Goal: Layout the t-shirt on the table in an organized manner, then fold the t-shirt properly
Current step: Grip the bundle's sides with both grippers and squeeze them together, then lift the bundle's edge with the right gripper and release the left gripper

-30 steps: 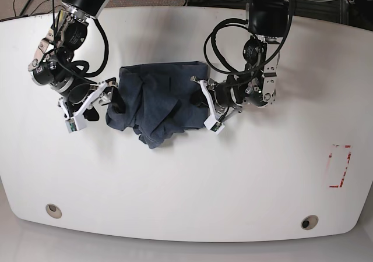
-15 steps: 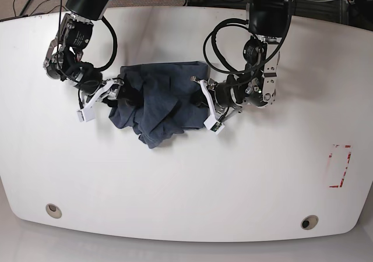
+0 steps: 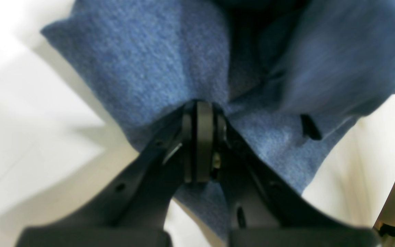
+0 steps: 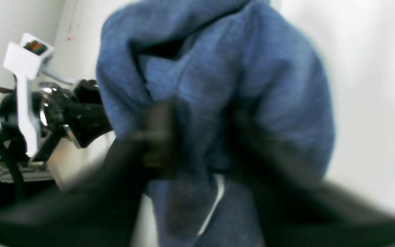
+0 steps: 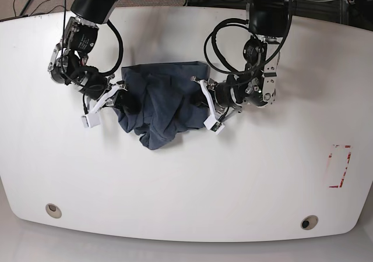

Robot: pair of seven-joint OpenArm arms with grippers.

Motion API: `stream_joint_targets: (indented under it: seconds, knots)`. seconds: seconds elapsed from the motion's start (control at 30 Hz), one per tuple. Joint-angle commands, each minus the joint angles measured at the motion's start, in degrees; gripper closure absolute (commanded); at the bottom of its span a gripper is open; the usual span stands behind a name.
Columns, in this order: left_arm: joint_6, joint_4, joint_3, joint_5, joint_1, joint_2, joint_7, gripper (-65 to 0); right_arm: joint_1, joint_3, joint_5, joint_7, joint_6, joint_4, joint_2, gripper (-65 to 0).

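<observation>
The near half of the table (image 5: pixel 186 192) is bare white, with a grommet hole (image 5: pixel 53 209) at the near left, another at the near right, and a red-outlined mark (image 5: pixel 340 166) out to the right. Beyond that, around the middle, the t-shirt (image 5: pixel 160 108) lies bunched in a dark blue heap, its lowest fold hanging toward the near edge.

It looks light, soft and limp, with no stiffness, so it should drape and drag wherever it is pulled. I'd judge the best holds are out at opposite edges, a hem or shoulder on each side, so that it can be stretched flat instead of lifted as a lump.

Both arms sit at the heap's two sides. On the right of the scene, the left gripper (image 3: pixel 199 113) has its jaws pressed fully together, with the cloth's edge pinched at the tips. On the left, the right gripper (image 4: pixel 201 144) has cloth between its fingers; the wrist view is too blurred to say whether it has clamped.
</observation>
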Motion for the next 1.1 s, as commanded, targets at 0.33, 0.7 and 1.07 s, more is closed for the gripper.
stream_joint_targets:
  seconds: [0.33, 0.7, 1.07]
  knots:
    - [1.3, -0.9, 0.1, 4.9, -0.9, -0.4, 4.9, 0.0, -3.5, -4.7, 1.8, -1.8, 0.5, 17.0, -2.3, -5.1]
    - [1.3, -2.1, 0.1, 4.8, -1.5, -0.3, 4.9, 0.0, -7.4, -16.3, 1.5, -1.5, 0.4, 23.6, -2.3, -19.5]
    - [1.3, -2.1, 0.1, 4.8, -1.5, -0.2, 4.9, 0.0, -9.4, -18.1, 1.6, -1.5, 0.5, 27.3, -0.2, -48.7]
